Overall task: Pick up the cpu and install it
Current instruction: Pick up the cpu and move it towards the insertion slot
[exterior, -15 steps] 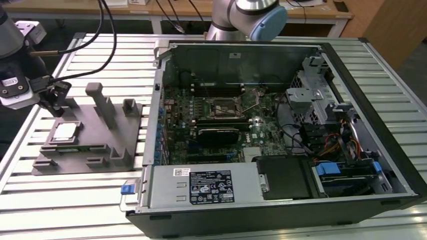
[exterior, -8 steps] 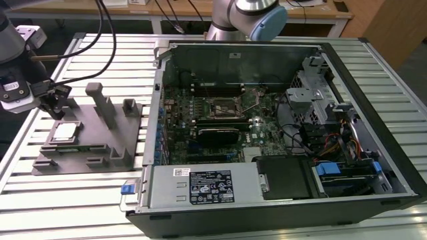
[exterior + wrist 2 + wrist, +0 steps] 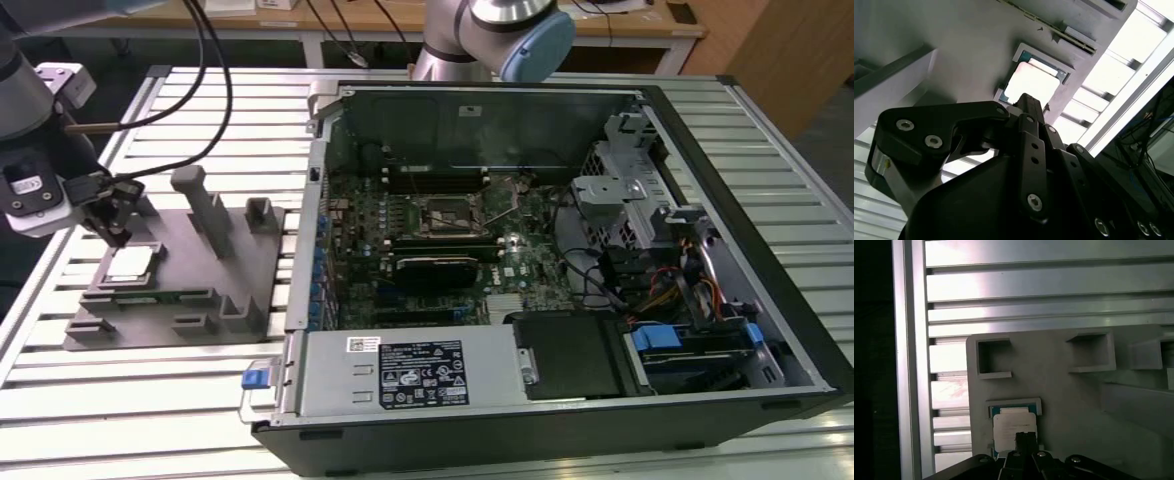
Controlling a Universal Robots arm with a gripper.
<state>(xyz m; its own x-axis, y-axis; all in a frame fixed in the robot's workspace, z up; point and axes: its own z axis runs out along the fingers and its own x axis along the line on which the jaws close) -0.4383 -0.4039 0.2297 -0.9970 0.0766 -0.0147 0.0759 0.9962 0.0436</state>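
The cpu, a small pale square chip, lies flat in a shallow recess of the grey fixture at the exterior view's left. My gripper hangs just above it, pointing down at its far edge, fingers together and holding nothing. In both wrist views the dark fingertips overlap the near edge of the cpu, which sits in its pocket on the fixture. The gripper is shut. The square metal socket sits mid-motherboard inside the open computer case.
The open computer case takes up the exterior view's middle and right, with a power supply at its front. Upright grey posts rise from the fixture beside the gripper. Cables trail from the arm. A slatted metal table lies beneath.
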